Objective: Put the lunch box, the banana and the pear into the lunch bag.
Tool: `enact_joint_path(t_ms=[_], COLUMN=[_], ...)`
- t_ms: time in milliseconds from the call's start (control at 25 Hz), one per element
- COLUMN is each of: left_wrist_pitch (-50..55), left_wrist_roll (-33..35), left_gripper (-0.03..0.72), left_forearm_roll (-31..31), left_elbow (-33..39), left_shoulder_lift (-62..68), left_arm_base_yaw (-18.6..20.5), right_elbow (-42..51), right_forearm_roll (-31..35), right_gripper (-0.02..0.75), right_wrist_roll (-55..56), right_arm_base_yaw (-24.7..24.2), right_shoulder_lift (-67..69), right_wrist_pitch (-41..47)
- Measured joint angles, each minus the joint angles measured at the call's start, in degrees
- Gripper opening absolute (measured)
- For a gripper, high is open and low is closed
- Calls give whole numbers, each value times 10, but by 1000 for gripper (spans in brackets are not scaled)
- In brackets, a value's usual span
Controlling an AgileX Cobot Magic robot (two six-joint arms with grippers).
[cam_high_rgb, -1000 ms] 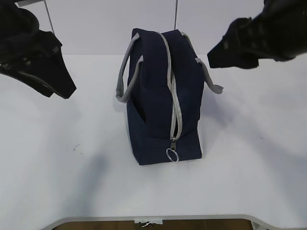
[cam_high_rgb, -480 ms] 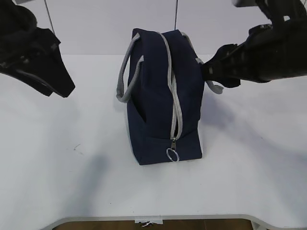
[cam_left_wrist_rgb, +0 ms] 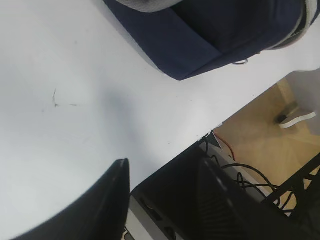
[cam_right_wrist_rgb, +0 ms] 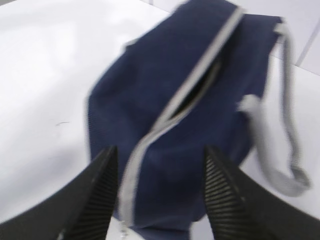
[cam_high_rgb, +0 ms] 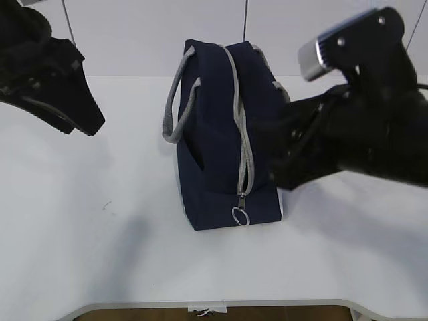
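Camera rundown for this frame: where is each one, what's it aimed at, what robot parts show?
Exterior: front, slanting down at the lunch bag; both arms in view.
Left wrist: above the table, looking down past the open left gripper at the bag's corner.
Right wrist: above the bag, open right gripper over its zipper.
Shared: the bag.

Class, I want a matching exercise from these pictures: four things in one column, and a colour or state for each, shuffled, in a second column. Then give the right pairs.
Things:
1. lunch bag
2. ring pull
3. left claw
4. webbing handles

States:
A. open, holding nothing, over the table edge
B. grey, looping at the bag's sides
C. navy blue, standing upright on the table
D. hanging at the zipper's near, lower end

Pairs: 1-C, 2-D, 3-A, 4-B
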Motion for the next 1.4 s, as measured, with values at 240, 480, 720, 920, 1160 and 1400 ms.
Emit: enact_joint_path(t_ms=[240, 480, 720, 920, 1160, 1400], left_wrist_pitch=[0, 0, 0, 0, 0, 0], left_wrist_roll=[0, 0, 0, 0, 0, 0], left_gripper=[340, 340, 335, 330, 329, 329], left_forearm_roll=[0, 0, 0, 0, 0, 0], left_elbow=[0, 0, 0, 0, 0, 0], left_shoulder_lift=[0, 0, 0, 0, 0, 0], left_arm_base_yaw=[0, 0, -1, -1, -1, -1], right_elbow=[113, 186, 198, 198, 198, 198], right_forearm_roll=[2, 4, 4, 3, -73, -88], right_gripper=[428, 428, 428, 428, 428, 429], right_wrist_roll=[2, 26, 75, 120, 182, 196], right_arm_base_yaw=[58, 59, 60, 60, 60, 60], right_shoulder_lift=[-1, -1, 28, 87, 148, 216], right_wrist_pitch=[-133, -217, -229, -252, -302, -374])
